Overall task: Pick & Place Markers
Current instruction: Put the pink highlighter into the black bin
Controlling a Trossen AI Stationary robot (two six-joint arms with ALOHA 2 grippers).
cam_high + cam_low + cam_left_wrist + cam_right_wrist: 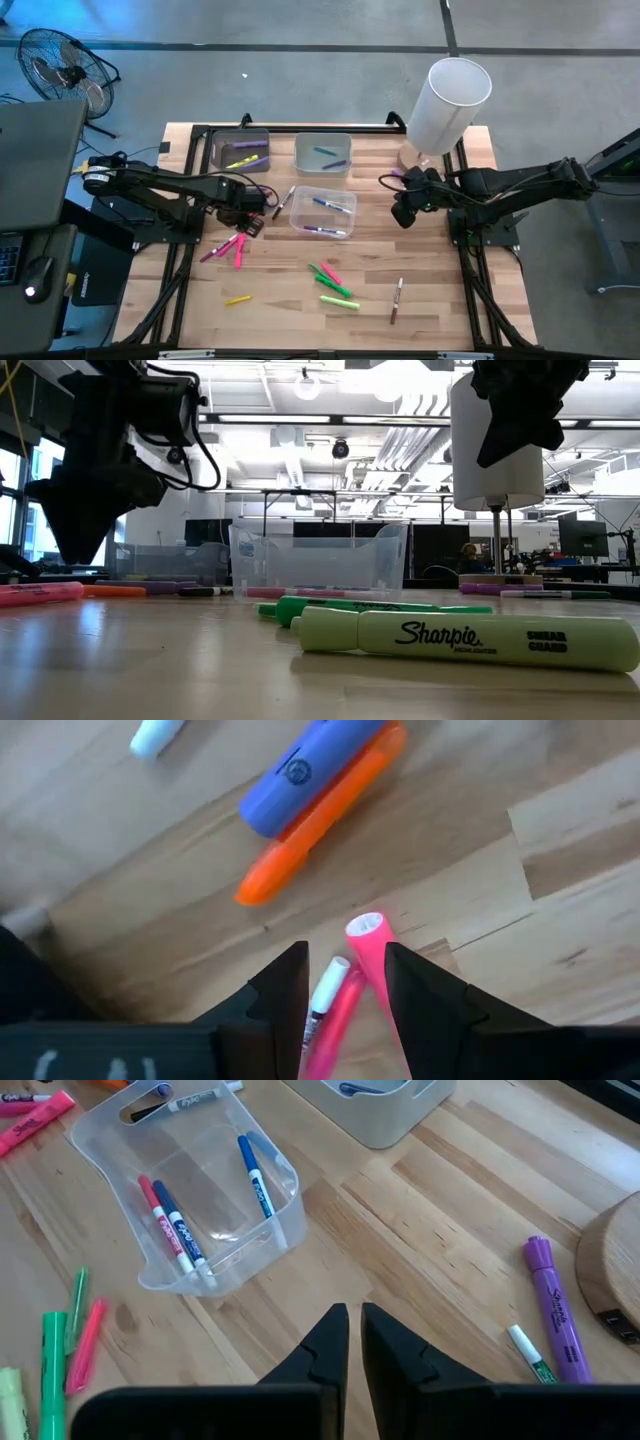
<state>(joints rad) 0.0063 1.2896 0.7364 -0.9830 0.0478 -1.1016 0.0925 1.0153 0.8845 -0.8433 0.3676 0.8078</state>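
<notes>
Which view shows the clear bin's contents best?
Right wrist view: the clear bin is seen from above with red, dark and blue markers inside. High view shows it small; low view only side-on; left wrist view misses it.

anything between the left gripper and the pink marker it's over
Nothing visible. The left gripper hangs open right above the pink marker, fingers to either side; a thin white-barrelled marker lies alongside in the same gap.

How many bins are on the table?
3: a grey bin at the back left, a pale bin beside it, and a clear bin nearer the middle. All hold markers. None seems hidden.
</notes>
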